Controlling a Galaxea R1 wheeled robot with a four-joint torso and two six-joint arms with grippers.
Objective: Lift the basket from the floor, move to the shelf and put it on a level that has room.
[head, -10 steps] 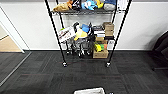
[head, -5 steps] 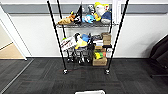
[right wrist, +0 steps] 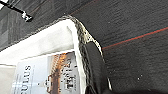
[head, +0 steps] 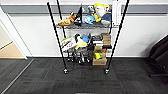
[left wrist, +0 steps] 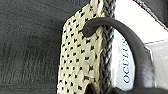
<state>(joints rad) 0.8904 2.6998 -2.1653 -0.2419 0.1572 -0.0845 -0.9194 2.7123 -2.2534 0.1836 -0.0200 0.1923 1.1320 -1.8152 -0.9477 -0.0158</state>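
While 1 basket (left wrist: 82, 57) holds 1 book (right wrist: 47, 75), 1 shelf (head: 87, 37) stands ahead.

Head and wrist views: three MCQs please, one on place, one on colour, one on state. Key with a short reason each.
1. Where do the stuffed toys sit?
A. on an upper tier of the shelf
B. on the floor
C. in the basket

2. What colour is the basket's lining?
A. red
B. white
C. blue

3. What is inside the basket?
A. nothing
B. a book
C. a ball

Key: 1 A, the head view shows them on a wire tier well above the carpet. 2 B, the right wrist view shows white cloth under the dark rim. 3 B, both wrist views show a book lying inside.
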